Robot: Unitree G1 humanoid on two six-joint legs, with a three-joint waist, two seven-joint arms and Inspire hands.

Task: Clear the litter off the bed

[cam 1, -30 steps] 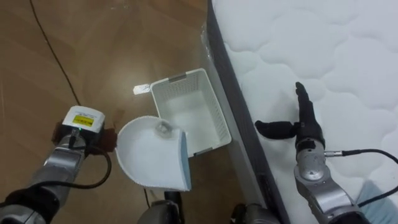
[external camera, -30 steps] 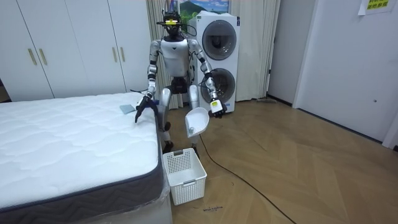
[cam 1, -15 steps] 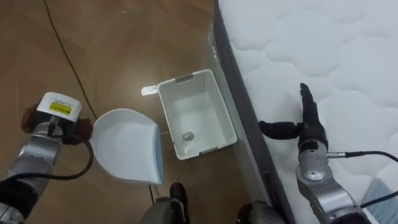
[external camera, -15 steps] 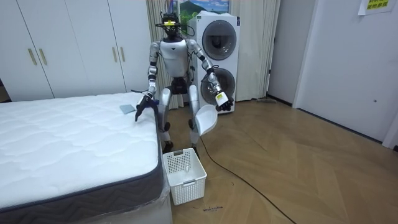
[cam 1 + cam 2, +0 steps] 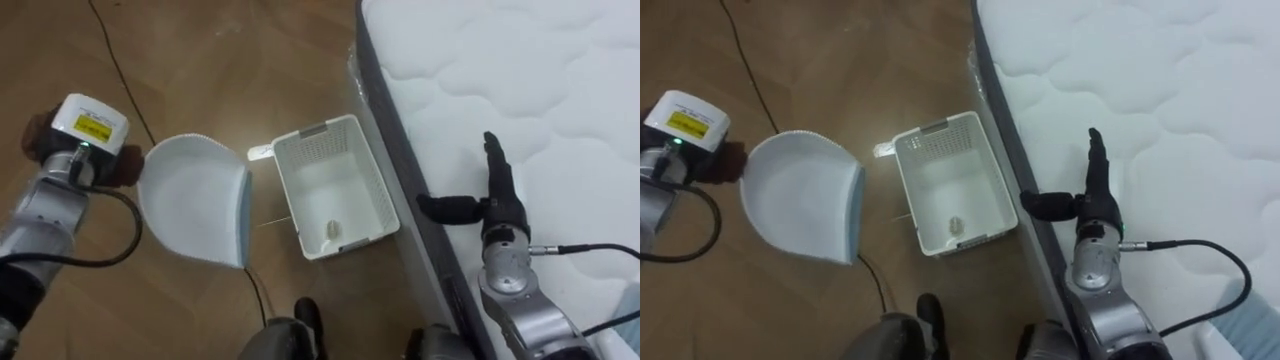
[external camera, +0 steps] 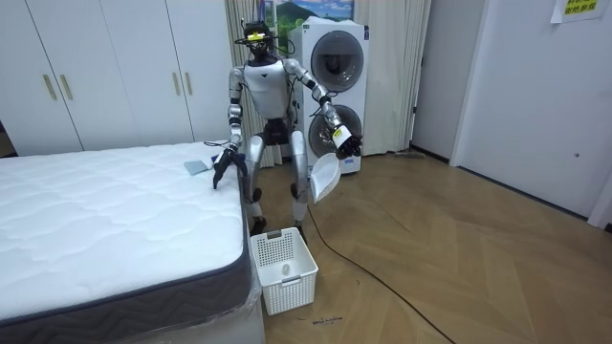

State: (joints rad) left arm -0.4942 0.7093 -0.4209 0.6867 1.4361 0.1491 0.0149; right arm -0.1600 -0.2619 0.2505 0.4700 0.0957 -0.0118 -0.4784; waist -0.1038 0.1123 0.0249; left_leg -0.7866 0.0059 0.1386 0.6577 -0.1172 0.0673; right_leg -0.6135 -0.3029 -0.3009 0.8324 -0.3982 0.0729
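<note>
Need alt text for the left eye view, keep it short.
The robot's left hand holds an empty white dustpan over the wood floor, left of a white basket with one small pale item inside. The open right hand, fingers straight, is at the edge of the bare white mattress.

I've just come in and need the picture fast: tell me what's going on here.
The robot stands at the corner of the bed, which it is cleaning. Its left hand grips a white dustpan, held above the floor to the left of a white basket that stands next to the bed. A small scrap lies in the basket. Its right hand is open, fingers straight, at the bed's edge.
</note>
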